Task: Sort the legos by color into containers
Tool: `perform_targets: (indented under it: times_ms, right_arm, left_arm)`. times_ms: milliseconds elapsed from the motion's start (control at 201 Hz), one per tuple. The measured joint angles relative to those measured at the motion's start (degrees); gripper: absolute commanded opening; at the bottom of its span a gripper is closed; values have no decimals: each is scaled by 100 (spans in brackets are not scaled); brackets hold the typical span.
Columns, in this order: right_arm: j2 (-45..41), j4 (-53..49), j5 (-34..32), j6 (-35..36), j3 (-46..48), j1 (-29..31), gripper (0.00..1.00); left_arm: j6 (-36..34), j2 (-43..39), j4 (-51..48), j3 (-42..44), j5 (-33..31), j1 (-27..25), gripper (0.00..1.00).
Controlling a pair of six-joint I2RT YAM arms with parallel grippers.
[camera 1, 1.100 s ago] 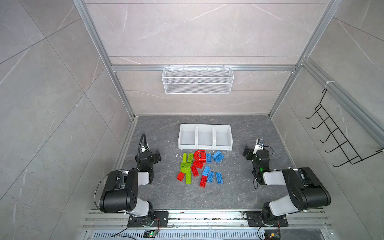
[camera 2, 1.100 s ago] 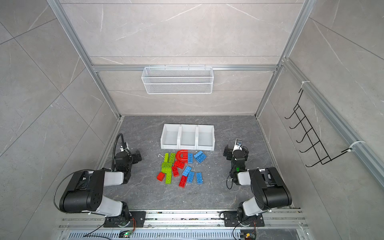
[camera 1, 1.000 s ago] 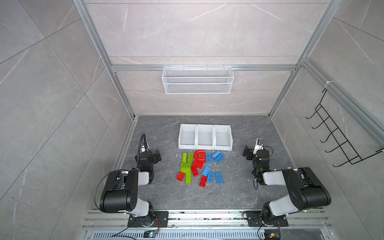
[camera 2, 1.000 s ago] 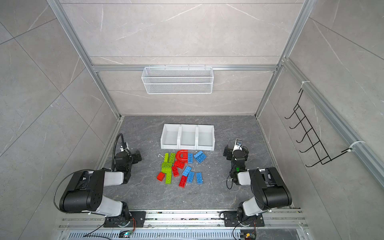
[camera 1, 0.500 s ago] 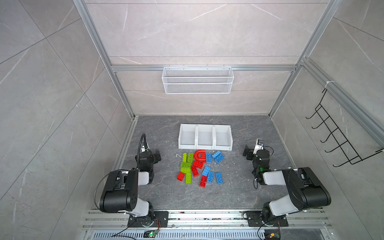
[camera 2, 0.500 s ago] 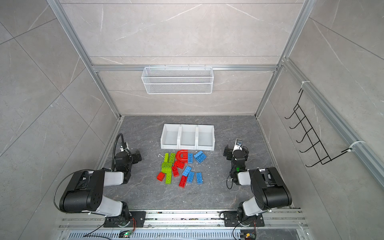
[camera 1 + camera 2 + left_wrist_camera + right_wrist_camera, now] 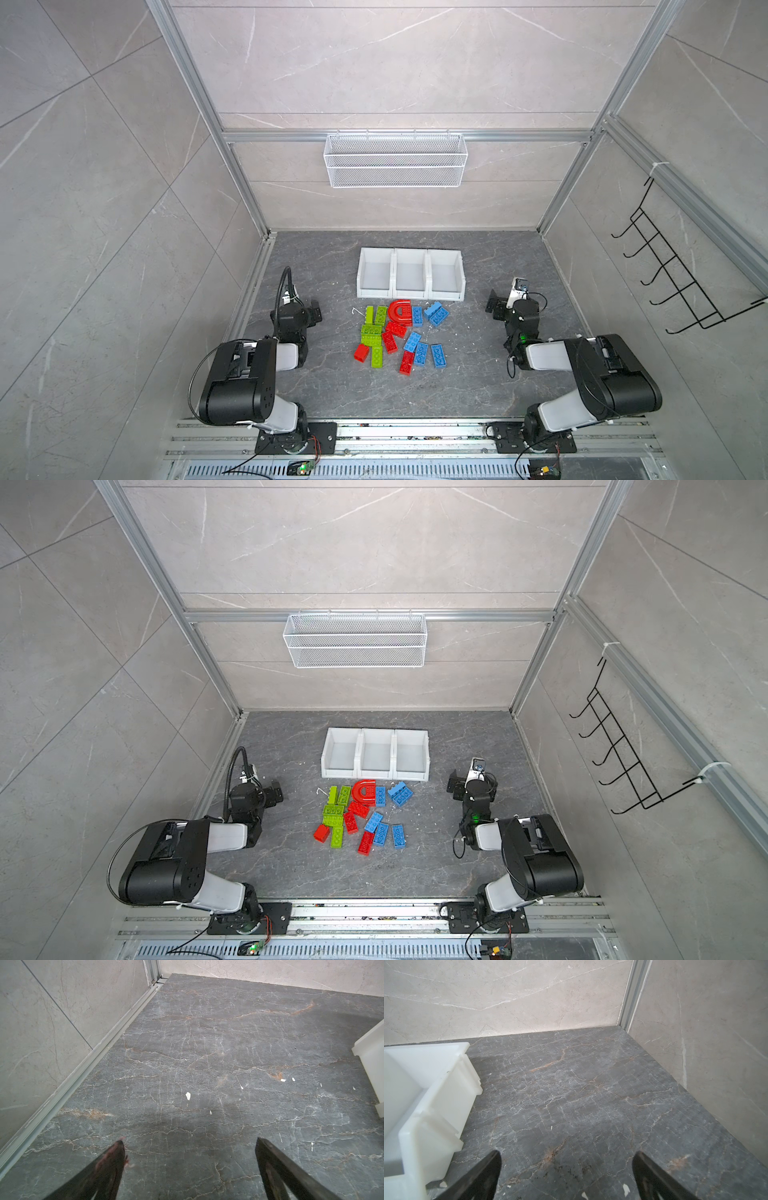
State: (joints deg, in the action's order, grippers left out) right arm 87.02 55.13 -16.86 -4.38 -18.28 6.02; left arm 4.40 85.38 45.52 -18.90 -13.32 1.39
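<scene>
Left end effector [image 7: 189,1141] and right end effector [image 7: 566,1152] hang open, empty; legos [image 7: 397,329] lie between them, ready for containers [image 7: 393,270].

open floor [image 7: 469,340] flanking legos [image 7: 390,341], containers [image 7: 409,294] behind

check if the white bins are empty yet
Empty: the containers show bare white floors in both top views; the legos all lie outside in front.

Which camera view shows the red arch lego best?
Both top views: the red arch lego shows whole, lying just before the white bins beside other legos. Neither wrist view shows it, only grey floor and bin edges.
</scene>
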Motion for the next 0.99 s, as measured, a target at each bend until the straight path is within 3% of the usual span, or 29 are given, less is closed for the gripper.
perform_targets:
  times_ms: [119, 229, 373, 518, 602, 702, 817, 991]
  right_arm:
    - [0, 0, 0, -2, 0, 0, 99]
    - [-9, -26, -11, 31, -2, 0, 89]
    - [-654, -841, -13, 153, -120, 98, 87]
    - [-1537, -2588, 50, 31, -953, 531, 83]
    - [-1773, -3869, 162, -321, -1773, 807, 77]
    - [-1886, -5045, 348, -828, -2435, 1357, 72]
    - [-1838, -6129, 533, -1390, -2542, 2330, 69]
    - [-1357, -7322, 570, -2083, -2538, 3582, 68]
  left_arm:
    - [0, 0, 0, 0, 0, 0, 100]
    - [0, 0, 0, 0, 0, 0, 100]
    - [2, -17, -48, -11, -13, 0, 100]
    - [2, -472, -1060, -422, -221, -92, 100]
    - [175, -1222, -1725, -791, -251, -186, 100]
    - [739, -2229, -2022, -970, 146, -315, 100]
    - [1351, -2815, -2133, -979, 553, -970, 100]
    - [1550, -2568, -2208, -503, 922, -2282, 100]
